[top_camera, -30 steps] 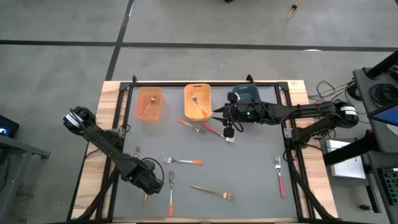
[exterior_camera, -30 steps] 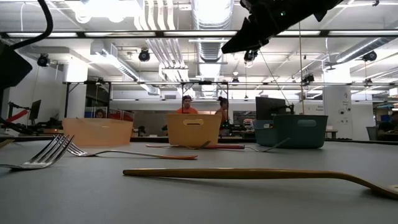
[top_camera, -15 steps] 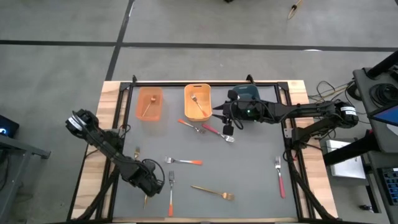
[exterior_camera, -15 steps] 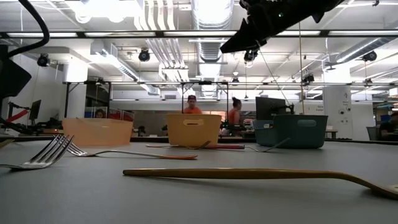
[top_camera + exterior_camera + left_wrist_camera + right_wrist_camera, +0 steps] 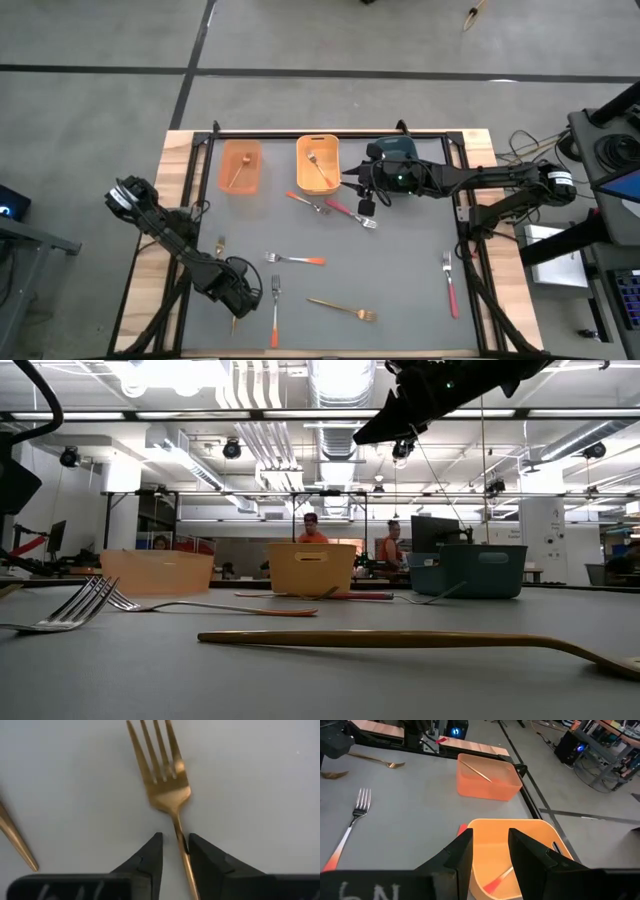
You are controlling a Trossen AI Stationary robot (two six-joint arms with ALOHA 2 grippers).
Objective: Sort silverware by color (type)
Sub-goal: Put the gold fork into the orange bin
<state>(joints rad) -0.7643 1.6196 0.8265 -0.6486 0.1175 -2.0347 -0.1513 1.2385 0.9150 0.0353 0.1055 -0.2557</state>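
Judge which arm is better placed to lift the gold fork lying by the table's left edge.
Left. The left gripper is low over the gold fork, its fingers flanking the handle. The right gripper is across the table near the yellow bin, with nothing between its fingers.

gold forks: one [image 5: 167, 790] flat on desk between my left pincer [image 5: 175, 851] fingers; one [image 5: 343, 309] flat near front
orange-handled: three loose on desk [image 5: 297, 260], [image 5: 275, 312]
red-handled: one at right edge [image 5: 450, 285]
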